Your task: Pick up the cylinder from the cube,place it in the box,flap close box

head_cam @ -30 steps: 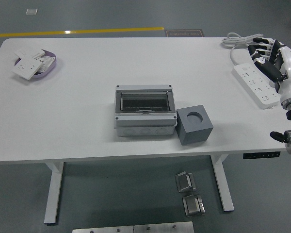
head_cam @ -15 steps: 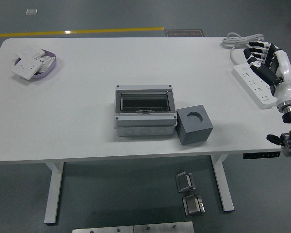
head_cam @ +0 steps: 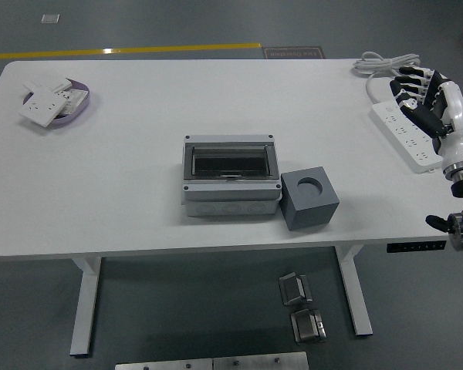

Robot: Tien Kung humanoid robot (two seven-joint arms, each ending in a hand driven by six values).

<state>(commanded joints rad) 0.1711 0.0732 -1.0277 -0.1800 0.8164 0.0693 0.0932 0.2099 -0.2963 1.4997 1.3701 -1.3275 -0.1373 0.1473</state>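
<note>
Shows no cylinder standing clear of the cube [head_cam: 309, 199]; only a dark round recess [head_cam: 312, 185] in the cube's top face, so cannot tell whether a cylinder sits sunk inside it. If seated there, expect a small, rigid, light, smooth part; grip at the exposed upper rim with fingertips and lift straight up to avoid jamming or dragging the cube. Counts one cube, touching the right front corner of one box [head_cam: 231, 179], at the middle of the desk [head_cam: 139, 154]. Appears already shut under its clear flap. Counts one right robot hand [head_cam: 432, 100], well apart at the desk's right edge, fingers loosely extended and grasping nothing, above one power strip [head_cam: 405, 135]. Counts one tray [head_cam: 55, 102] of socket plates at far left.
</note>
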